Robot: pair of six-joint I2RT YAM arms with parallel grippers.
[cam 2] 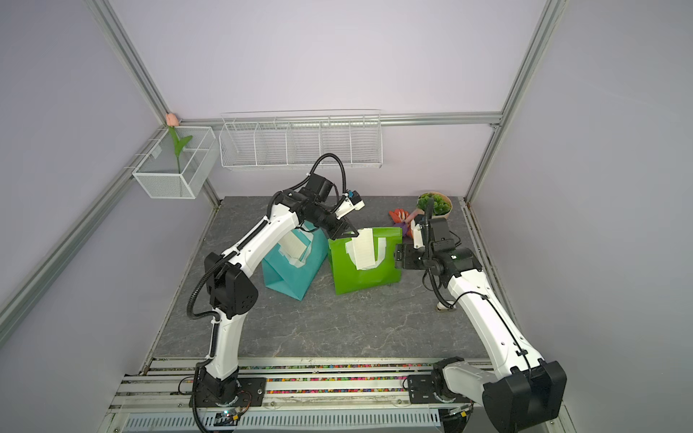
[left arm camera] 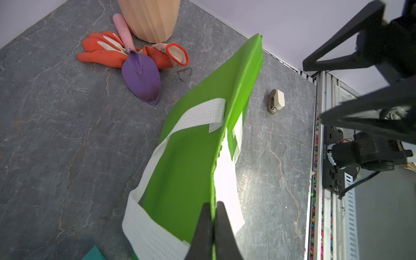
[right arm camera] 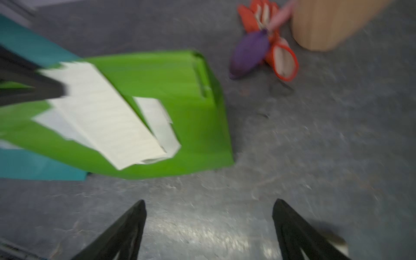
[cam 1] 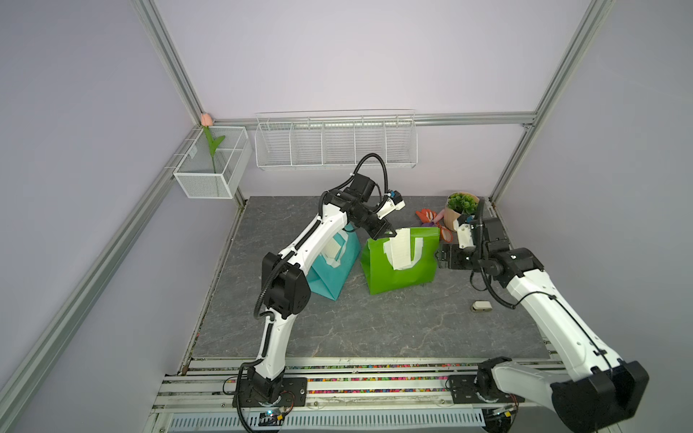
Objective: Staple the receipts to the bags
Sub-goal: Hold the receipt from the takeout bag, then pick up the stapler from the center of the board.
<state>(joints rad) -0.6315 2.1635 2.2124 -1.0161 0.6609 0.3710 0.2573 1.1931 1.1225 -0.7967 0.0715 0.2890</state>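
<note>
Gently: centre-frame, your left gripper (left arm camera: 213,203) pinches the receipt (left arm camera: 227,180) to the rim of the green bag (left arm camera: 186,162); the right gripper (right arm camera: 209,202) gapes empty. A tug could slip the paper or topple the bag.

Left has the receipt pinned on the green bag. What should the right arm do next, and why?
Probably move the right gripper to the stapler lying on the table near it. The left gripper pinches the receipt against the top edge of the green bag, while the right jaws stand open and empty.
</note>
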